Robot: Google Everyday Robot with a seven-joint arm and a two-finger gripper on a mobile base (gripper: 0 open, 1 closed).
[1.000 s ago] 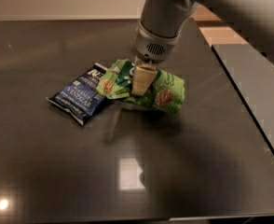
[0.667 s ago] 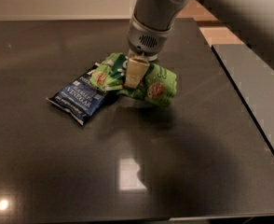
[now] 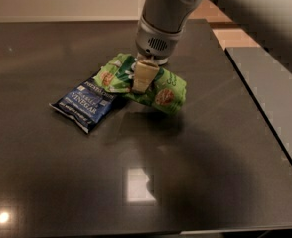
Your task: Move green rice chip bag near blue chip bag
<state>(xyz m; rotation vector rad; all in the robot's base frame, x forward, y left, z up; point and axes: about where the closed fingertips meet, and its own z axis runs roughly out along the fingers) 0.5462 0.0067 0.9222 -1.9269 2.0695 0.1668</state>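
Gripper (image 3: 142, 81) hangs nose-down over the far middle of the table, its pale fingers (image 3: 142, 76) opening at the crumpled middle of the green rice chip bag (image 3: 167, 94). The bag bunches up around the fingers and sags at both ends. A shadow beneath its right end suggests that end is held a little off the surface, though I cannot say whether the left end is off it too.

Over the last second the arm has carried the bag leftward, and the bag has turned slightly as it went. A second ago its left end already appeared to touch or overlap the blue chip bag's upper right corner, and it still does. The blue bag lies flat where it was, with its white lettering facing up.

For the task this means the two bags are already side by side, so I judge the carrying is nearly done. What seems left is to finish letting go of the green bag.

Beneath them the table (image 3: 210, 172) is dark and glossy, with a square patch of reflected light (image 3: 138, 185) near the front edge and a small bright spot (image 3: 2, 217) at the front left. A second dark counter (image 3: 275, 83) runs along the right side, and a pale wall (image 3: 61, 1) stands behind.
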